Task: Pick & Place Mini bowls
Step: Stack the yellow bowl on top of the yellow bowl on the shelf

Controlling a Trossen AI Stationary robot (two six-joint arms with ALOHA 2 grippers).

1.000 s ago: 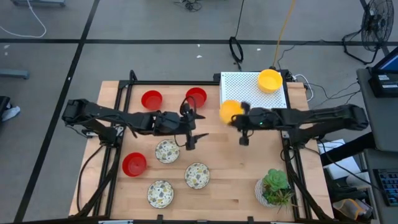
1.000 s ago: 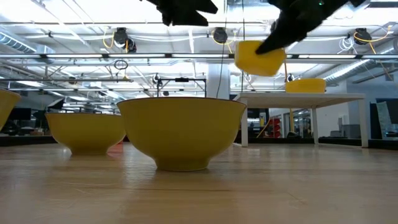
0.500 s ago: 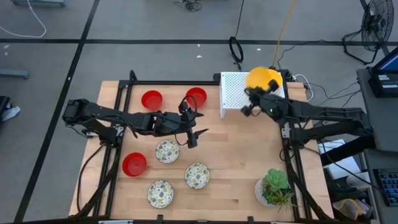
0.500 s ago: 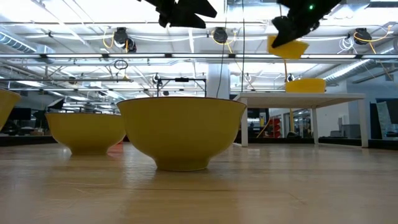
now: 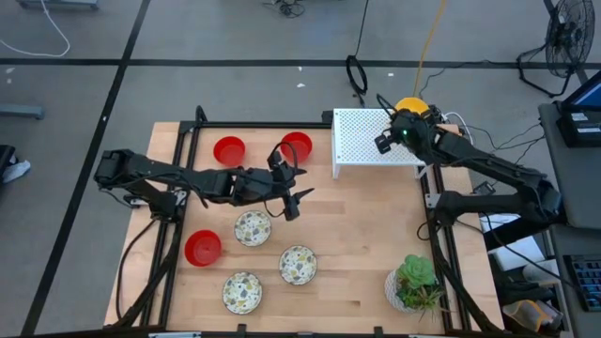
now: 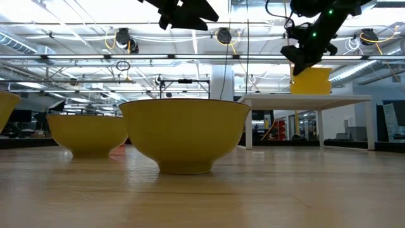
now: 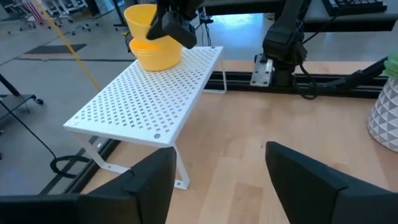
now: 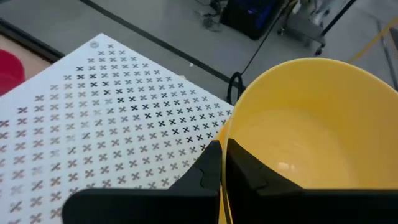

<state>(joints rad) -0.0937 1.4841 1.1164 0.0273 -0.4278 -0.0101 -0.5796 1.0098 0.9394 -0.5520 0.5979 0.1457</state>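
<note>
Upper right of the high view: the right hand [image 5: 402,123] sits over the far right corner of the white perforated rack [image 5: 362,141], its dark fingers pinched tight on the thin rim of a smooth yellow bowl [image 8: 311,130]. In the right wrist view the two fingertips [image 8: 214,163] meet with the rim sandwiched between them, one inside the glossy round hollow, one outside. The left wrist view shows this bowl tilted directly above a second yellow bowl [image 7: 155,55] that rests on the rack's sheet-metal top, a flat panel punched with rows of small cross-shaped holes; whether the two bowls touch I cannot tell.

Centre of the high view: the left hand [image 5: 289,192] hovers over bare pale wood grain of the desk [image 5: 357,244], its blocky matte-black fingers [image 7: 314,177] spread apart and gripping nothing.

Around it, two shiny red bowls [image 5: 229,149] sit at the upper edge of the desk, the second one [image 5: 298,145] partly behind the left hand. A third red bowl [image 5: 202,248] lies lower left. Three whitish speckled bowls form a loose triangle below centre: one [image 5: 252,228] just under the left hand, one [image 5: 298,265] lower right of it, one [image 5: 241,292] near the bottom edge. A spiky green plant in a white pot [image 5: 414,284] stands lower right.
</note>
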